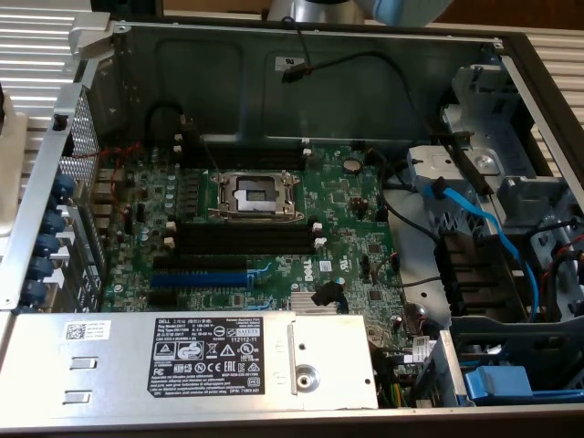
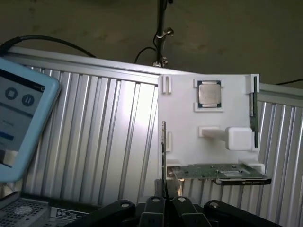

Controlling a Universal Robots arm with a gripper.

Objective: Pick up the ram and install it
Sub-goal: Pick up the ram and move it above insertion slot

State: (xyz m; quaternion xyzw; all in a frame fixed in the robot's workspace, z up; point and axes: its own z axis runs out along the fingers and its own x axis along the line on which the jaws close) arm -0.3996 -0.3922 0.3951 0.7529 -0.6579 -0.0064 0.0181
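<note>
Grip is almost fully closed: my gripper (image 2: 164, 203) pinches one end of the long, thin dark-green ram stick (image 2: 164, 151), seen edge-on, which stands straight out from between my fingers along the edge of the white plastic holder tray (image 2: 189, 118). That tray carries a square silver processor chip (image 2: 209, 94) and a flat green expansion card (image 2: 215, 171).

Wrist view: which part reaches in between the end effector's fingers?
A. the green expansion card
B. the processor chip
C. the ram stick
C: the ram, seen edge-on, is gripped in the end effector, while the processor chip and green expansion card sit apart on the white holder.
</note>
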